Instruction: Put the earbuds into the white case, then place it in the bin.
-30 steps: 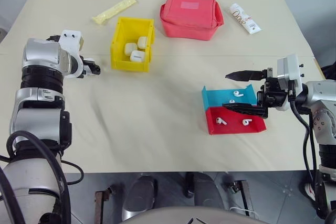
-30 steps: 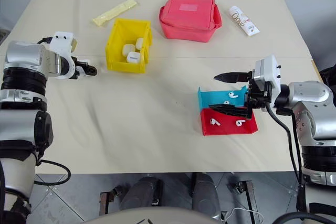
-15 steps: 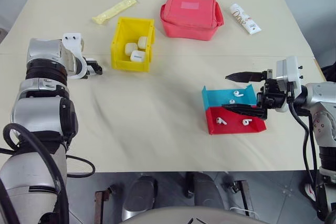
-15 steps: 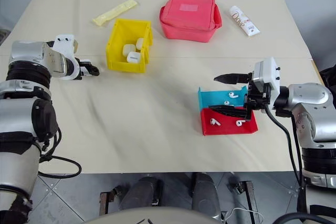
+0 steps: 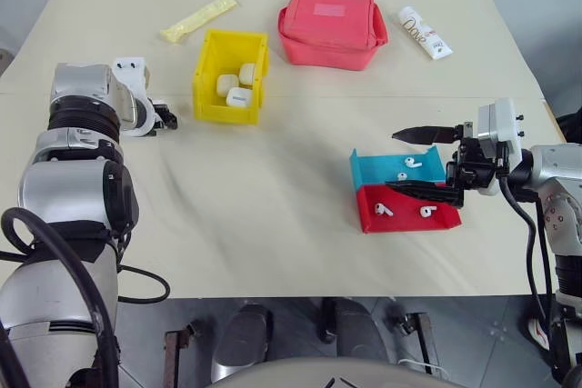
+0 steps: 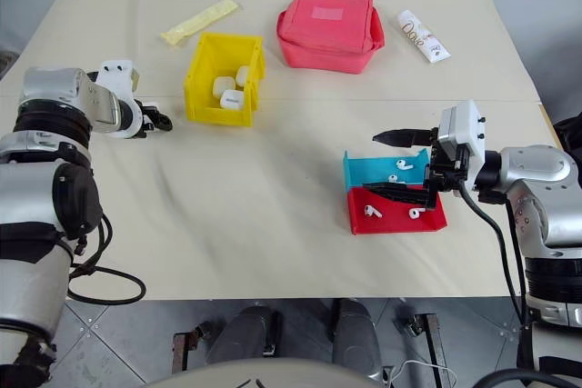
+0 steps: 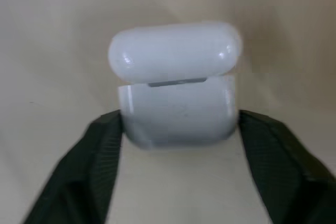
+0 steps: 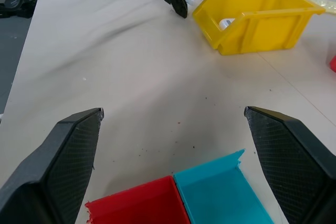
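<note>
Two black fingers of your left gripper are clamped on the white case, its lid ajar, just above the worktop. Your right gripper hangs spread wide over the red tray and blue tray, with the earbuds below its fingers. Next, I'd judge, you bring case and buds together. Beyond your left fingers stands the yellow bin.
</note>
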